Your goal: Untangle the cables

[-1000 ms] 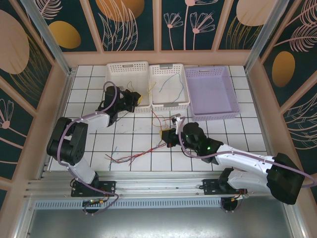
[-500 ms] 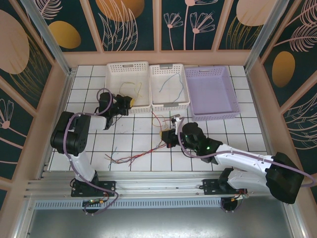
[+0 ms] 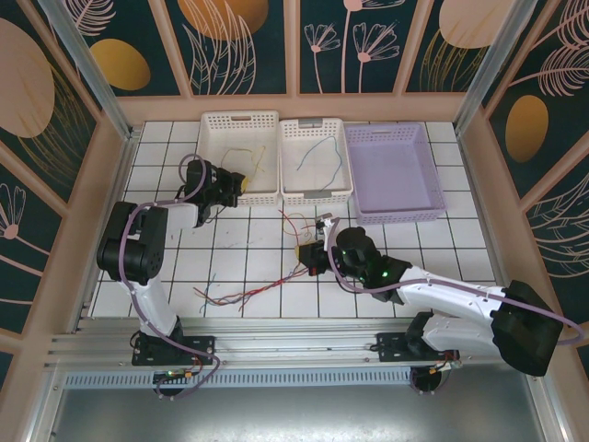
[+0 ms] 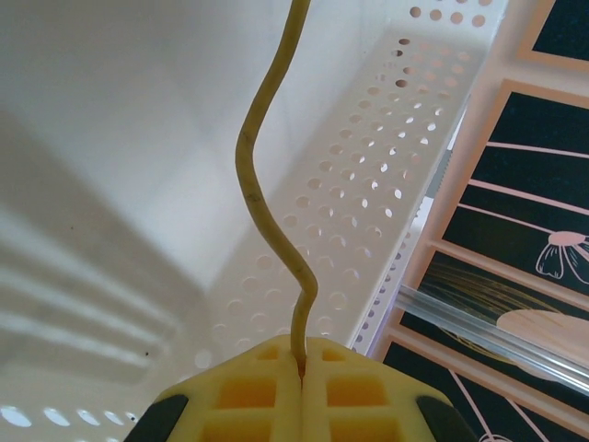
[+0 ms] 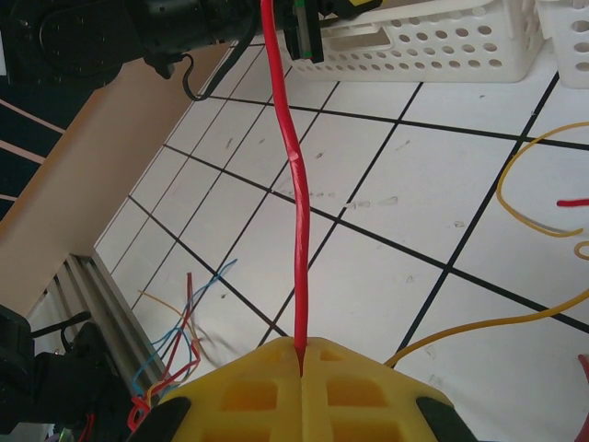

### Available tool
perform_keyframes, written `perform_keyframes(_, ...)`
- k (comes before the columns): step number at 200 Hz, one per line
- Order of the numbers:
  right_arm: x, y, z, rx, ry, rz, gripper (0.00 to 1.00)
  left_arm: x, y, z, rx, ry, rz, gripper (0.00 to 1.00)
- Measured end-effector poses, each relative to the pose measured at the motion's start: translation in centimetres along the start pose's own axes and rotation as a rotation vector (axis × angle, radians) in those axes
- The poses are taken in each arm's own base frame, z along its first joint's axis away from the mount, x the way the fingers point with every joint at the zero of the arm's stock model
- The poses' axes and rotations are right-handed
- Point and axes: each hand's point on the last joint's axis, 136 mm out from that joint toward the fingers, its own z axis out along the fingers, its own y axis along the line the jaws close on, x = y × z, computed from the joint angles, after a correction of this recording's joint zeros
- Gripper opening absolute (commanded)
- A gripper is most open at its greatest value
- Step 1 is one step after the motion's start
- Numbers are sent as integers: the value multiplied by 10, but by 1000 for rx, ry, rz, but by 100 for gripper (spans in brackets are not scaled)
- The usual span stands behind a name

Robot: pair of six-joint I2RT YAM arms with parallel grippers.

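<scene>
The loose cables lie in a thin tangle of red, blue and yellow-tan strands on the counter, close to its near edge and left of centre. A red cable is pinched between the yellow pads of the right gripper, which are pressed together on it. This gripper sits near the middle of the counter, on the near side of the middle white basket. A few more red and yellow strands lie on the tiles between that gripper and the basket.

A yellow-tan cable rises in a wavy line from the left gripper, whose pads are likewise clamped on it. The gripper is at the middle of the near side of the left white basket, with the basket's perforated wall just beyond it. Thin yellowish strands show on that basket's floor.

Three baskets stand side by side along the far edge of the counter. The middle white one holds a blue cable. The purple basket is the one on the right.
</scene>
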Motion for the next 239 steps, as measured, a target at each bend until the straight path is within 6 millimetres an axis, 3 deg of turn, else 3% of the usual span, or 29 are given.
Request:
perform_keyframes(30,0,0,0,0,1,0,0,-2,0,0,-11,-6,-5,32)
perform_keyframes(41,1,0,0,1,3,0,0,-5,-12,0,-6,-22,7,35)
perform_keyframes(59,1,1,0,-3,7,1,0,-12,-27,-4,0,-57,26,49)
perform_keyframes(139,0,5,-2,-15,13,-1,0,-29,-38,-17,-98,-147,84,59)
perform_keyframes(167,-1,7,-4,-19,12,-3,0,-27,-59,-36,-115,-184,187,61)
perform_keyframes(204,-1,7,-5,-19,11,-11,0,-10,-82,-80,-128,-249,375,64)
perform_keyframes(222,0,7,-5,-16,15,-17,0,1,-82,-96,-147,-268,458,65)
perform_keyframes(239,0,6,-5,-11,18,-25,0,18,-66,-104,-186,-253,533,65)
